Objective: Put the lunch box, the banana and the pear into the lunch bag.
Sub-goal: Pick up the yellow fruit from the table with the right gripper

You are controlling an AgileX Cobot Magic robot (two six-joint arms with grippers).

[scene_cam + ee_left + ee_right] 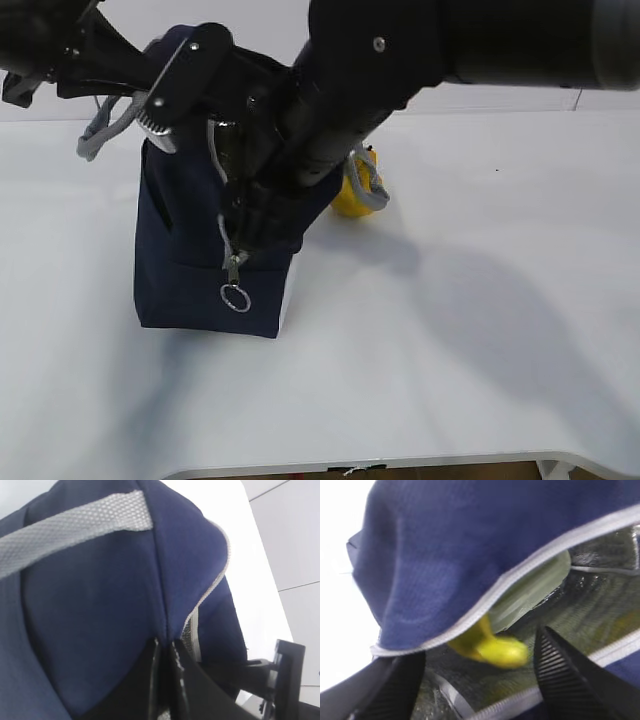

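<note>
The left gripper point(165, 652) is clenched on the lunch bag point(190, 250) rim near the table's point(480, 330) rear-left, while the released right gripper point(480, 675) hovers over the banana point(490, 647) and lunch box point(535, 587) inside, the pear point(352, 195) just behind.

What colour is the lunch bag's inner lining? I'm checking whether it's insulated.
Shiny silver foil lining inside the navy lunch bag; clearest in the right wrist view.

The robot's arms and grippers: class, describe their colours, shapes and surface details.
Both arms are matte black with rounded, tubular housings and small silver screws. The right gripper has black fingers with ribbed inner pads. The left gripper has ribbed black fingers. No cables or markings show.
</note>
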